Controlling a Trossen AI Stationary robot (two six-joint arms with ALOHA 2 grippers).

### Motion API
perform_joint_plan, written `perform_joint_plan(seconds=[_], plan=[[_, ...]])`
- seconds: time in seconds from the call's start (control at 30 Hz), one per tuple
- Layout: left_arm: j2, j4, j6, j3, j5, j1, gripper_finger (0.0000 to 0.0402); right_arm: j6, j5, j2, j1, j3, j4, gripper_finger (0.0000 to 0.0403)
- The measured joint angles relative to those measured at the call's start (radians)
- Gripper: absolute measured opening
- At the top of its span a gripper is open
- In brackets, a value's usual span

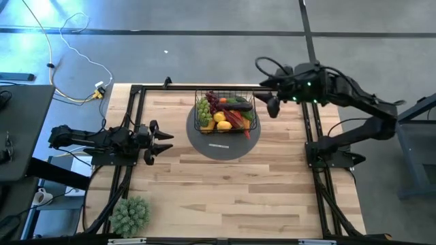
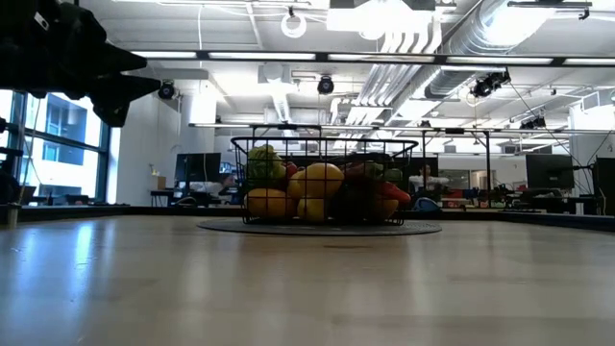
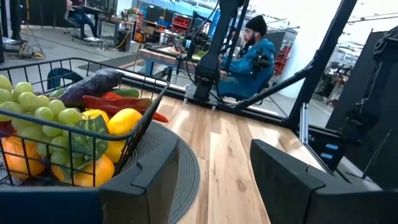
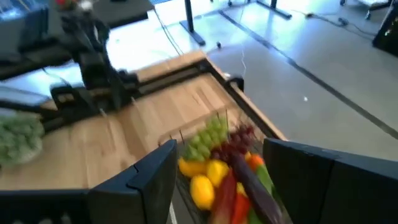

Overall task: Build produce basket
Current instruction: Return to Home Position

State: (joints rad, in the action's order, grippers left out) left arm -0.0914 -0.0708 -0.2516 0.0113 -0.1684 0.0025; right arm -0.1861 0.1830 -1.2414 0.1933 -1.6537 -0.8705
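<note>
Left gripper [image 1: 166, 141]: low over the table's left side, well apart from the basket, fingers spread, nothing held.
Basket [image 1: 197, 113]: far-centre of the table, on the grey disc [image 1: 221, 147]. Long axis runs left-right along the far edge.
Produce [image 1: 221, 122]: heaped inside, lower pieces hidden by mesh and by each other.
Chili [image 3: 118, 104], eggplant [image 3: 93, 84]: on top, side by side, slanted across the basket.
Right gripper [image 4: 217, 152]: up off the table by the basket's right end, fingers spread, empty.
Arm in low view: dark part cut off at the corner, the left one.
</note>
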Motion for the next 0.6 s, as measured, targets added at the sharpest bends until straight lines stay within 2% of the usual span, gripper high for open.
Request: perform_joint_plan(seconds=[0.27, 0.6], plan=[[0.000, 0.000, 0.000, 0.000, 0.000, 0.000, 0.0188, -0.083, 0.011, 0.218, 0.018, 0.414, 0.149, 0.0220], [0.000, 0.000, 0.000, 0.000, 0.001, 0.000, 0.0188, -0.143, -0.060, 0.526, 0.017, 0.889, 0.518, 0.0220]])
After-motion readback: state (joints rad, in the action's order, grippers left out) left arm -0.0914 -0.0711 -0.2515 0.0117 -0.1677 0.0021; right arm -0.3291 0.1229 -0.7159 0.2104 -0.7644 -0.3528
